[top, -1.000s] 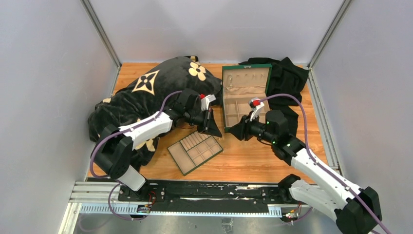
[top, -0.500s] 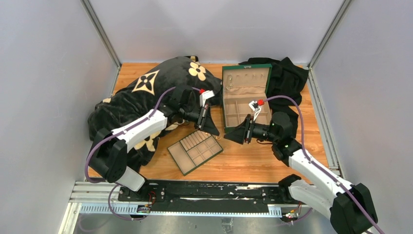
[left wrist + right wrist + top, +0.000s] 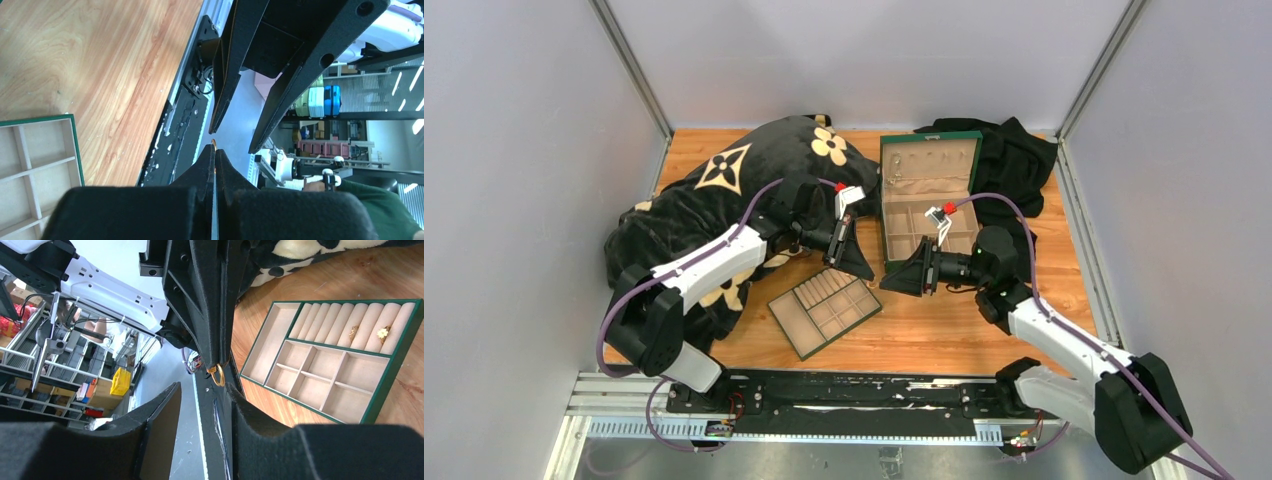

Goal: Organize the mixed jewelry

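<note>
Top external view shows two robot arms meeting tip to tip above a wooden table (image 3: 964,330), between a flat green tray (image 3: 787,330) and an open green box (image 3: 949,178). The left gripper (image 3: 858,264) is clenched on a thin gold ring (image 3: 218,375), which hangs from its fingertips in the right wrist view. The right gripper (image 3: 894,282) faces it with jaws apart, holding nothing, and the ring sits just ahead of that gap. Two small gold pieces (image 3: 353,331) rest in the tray's padded ring rolls.

Shiny gold metal ring (image 3: 218,375), matt beige-lined tray (image 3: 262,357), smooth wood-grain table (image 3: 400,265).
</note>
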Controlling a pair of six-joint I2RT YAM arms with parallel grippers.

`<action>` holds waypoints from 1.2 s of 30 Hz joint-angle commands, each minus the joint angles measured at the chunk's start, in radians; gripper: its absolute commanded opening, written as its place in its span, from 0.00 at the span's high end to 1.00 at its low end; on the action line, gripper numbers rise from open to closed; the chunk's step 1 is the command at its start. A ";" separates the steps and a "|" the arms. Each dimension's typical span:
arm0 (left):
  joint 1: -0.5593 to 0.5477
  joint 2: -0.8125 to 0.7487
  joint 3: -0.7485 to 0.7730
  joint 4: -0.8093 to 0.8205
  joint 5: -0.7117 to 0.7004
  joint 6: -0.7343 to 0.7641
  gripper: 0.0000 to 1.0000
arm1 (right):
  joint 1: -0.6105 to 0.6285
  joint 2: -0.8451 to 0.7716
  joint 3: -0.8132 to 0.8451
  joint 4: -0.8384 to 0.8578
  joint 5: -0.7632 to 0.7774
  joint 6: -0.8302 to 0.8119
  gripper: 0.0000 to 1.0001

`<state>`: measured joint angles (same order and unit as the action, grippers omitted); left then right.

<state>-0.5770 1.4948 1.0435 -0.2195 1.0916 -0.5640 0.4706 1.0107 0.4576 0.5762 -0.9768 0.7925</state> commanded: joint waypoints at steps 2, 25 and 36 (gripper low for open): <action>0.006 -0.028 0.029 0.008 0.026 -0.002 1.00 | -0.011 0.012 -0.006 0.048 -0.046 0.018 0.60; 0.006 -0.025 0.024 0.039 0.043 -0.021 1.00 | 0.014 0.129 -0.005 0.235 -0.097 0.108 0.64; 0.008 -0.009 0.045 -0.014 0.052 0.024 1.00 | 0.014 0.137 0.007 0.207 -0.086 0.080 0.62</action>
<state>-0.5705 1.4902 1.0435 -0.2150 1.1160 -0.5728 0.4736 1.1454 0.4572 0.7616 -1.0557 0.8909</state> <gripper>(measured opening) 0.009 0.382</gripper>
